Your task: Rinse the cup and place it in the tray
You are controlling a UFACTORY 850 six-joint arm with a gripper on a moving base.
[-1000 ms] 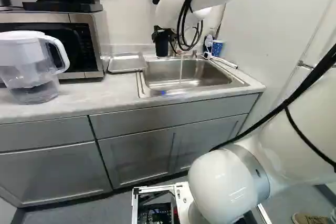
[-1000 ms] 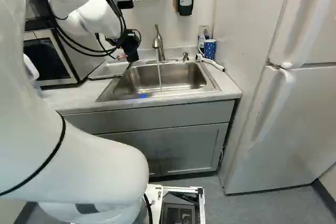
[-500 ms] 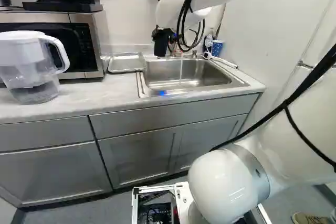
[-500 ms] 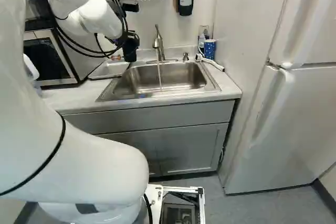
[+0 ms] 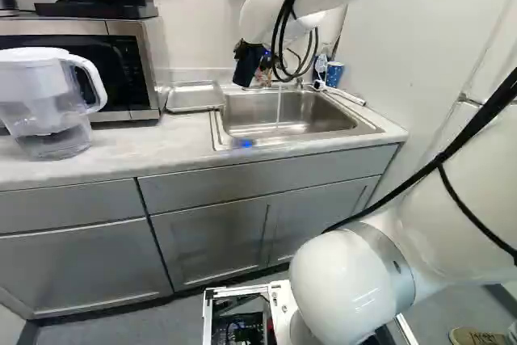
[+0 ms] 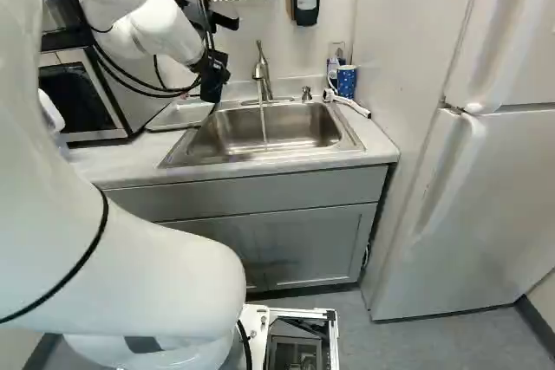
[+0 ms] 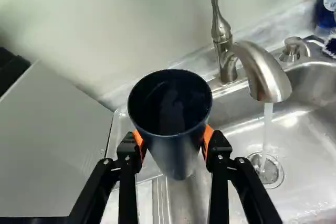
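In the right base view my gripper is at the sink's left back corner. The wrist view shows the gripper with orange pads pressed on both sides of the dark blue cup, whose open mouth faces the camera. The cup looks tilted in the left base view. Water runs from the faucet to the drain, beside the cup and apart from it. The metal tray lies on the counter left of the sink, partly behind the cup in the wrist view.
A microwave stands left of the tray, with a water pitcher on the counter before it. At the sink's back right are a blue patterned cup and a white handle-like item. The fridge stands farther right.
My wrist has turned, and the held cup has gone from nearly upright to tilted, its lower end swinging left in the left base view. The base has stayed put.
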